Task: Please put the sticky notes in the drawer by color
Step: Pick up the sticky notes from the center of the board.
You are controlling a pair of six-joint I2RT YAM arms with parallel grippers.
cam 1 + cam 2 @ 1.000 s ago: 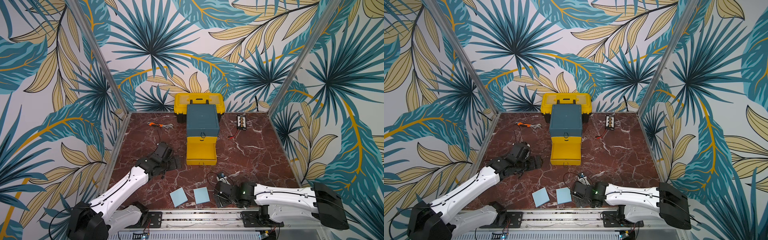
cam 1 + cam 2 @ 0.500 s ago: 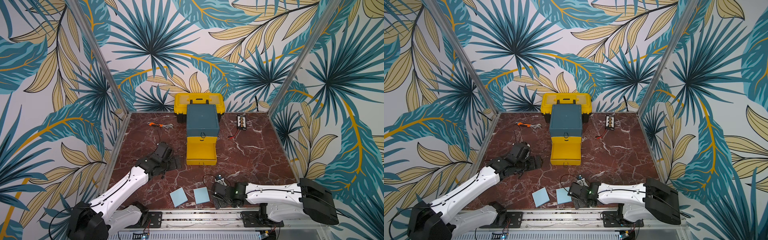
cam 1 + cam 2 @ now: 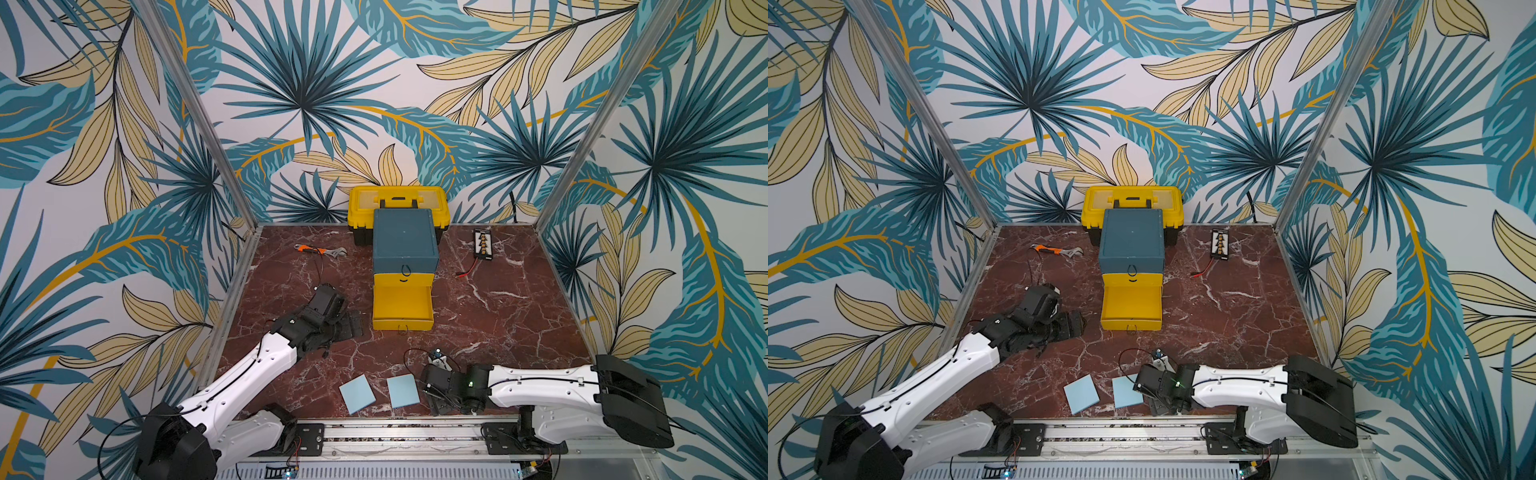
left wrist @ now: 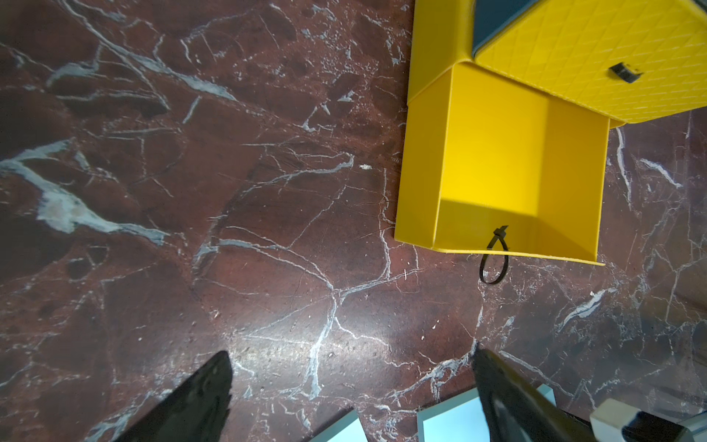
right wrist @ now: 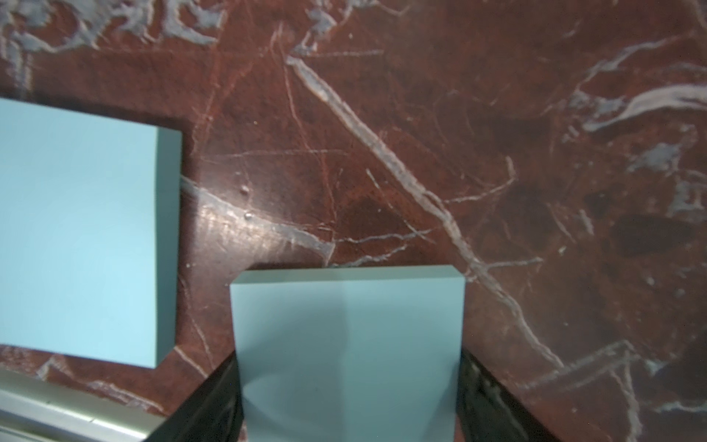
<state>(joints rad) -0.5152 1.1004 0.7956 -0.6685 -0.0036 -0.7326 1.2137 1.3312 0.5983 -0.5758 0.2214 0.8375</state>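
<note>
Right gripper [image 5: 347, 358] clamped across blue sticky note [image 5: 346, 306], left gripper [image 4: 352, 354] apart, near open drawer [image 4: 417, 172].

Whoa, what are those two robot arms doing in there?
They're sorting sticky notes into a little drawer chest. The right arm's fingers are squeezing one blue pad by its sides, and it hasn't left the table yet. A second blue pad lies beside it, untouched. The left arm's fingers are wide open and empty, near the bottom yellow drawer, which is pulled out with nothing inside.
</note>
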